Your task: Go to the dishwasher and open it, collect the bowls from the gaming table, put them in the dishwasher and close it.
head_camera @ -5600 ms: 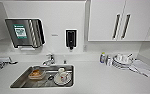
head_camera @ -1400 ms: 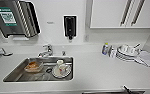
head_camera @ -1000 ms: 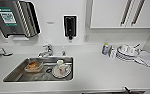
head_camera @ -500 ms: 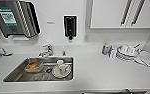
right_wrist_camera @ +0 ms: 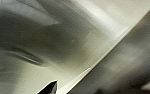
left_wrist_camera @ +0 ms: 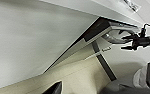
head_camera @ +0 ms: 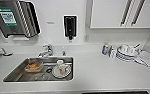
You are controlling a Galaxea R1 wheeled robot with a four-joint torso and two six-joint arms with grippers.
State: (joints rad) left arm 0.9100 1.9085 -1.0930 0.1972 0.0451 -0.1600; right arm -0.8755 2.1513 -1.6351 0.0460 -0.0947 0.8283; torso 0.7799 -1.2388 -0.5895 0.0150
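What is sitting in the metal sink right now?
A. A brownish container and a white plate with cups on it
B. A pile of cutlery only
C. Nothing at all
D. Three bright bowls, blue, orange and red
A: in the head view the sink holds a brownish container on one side and a white plate with cups standing on it beside it.

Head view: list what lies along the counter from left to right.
Steel sink holding an orange-brown container then a white plate with a cup → small bottle → stack of white dishes → white cloth.
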